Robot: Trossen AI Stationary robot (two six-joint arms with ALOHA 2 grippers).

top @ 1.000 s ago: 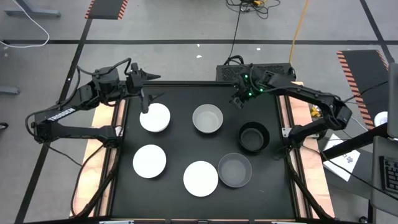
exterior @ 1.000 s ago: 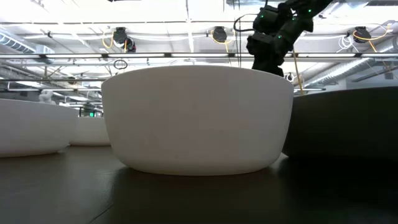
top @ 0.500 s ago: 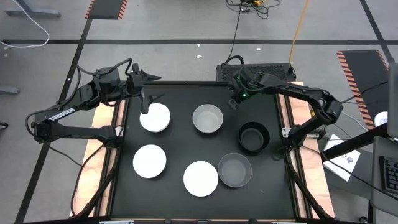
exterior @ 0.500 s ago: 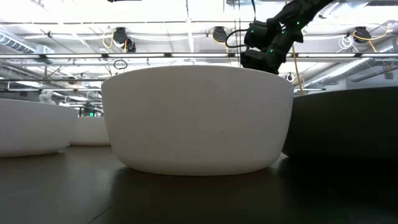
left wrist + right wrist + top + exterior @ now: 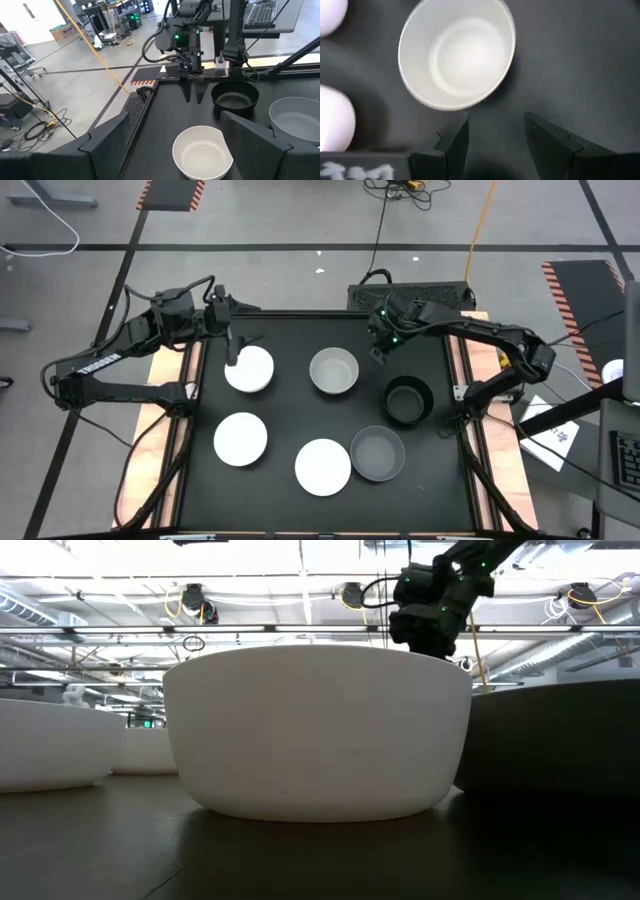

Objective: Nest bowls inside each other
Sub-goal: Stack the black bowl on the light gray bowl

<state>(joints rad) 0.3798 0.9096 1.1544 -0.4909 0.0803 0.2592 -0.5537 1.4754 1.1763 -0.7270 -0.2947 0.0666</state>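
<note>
Right gripper is hanging part-open and empty just beside the grey bowl, which is probably light and slick, so I'd pinch its rim.

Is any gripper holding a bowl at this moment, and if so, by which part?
Nothing is held. The left gripper stands open above a white bowl; the right gripper is open in the air near the grey bowl.

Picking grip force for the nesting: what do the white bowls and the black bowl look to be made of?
The white bowls look like glazed ceramic or hard plastic: smooth, thick rounded rims, an even soft sheen; the look leaves it open. The black bowl seems the same moulded kind with a duller, satin finish, showing only faint highlights along its rim.
</note>
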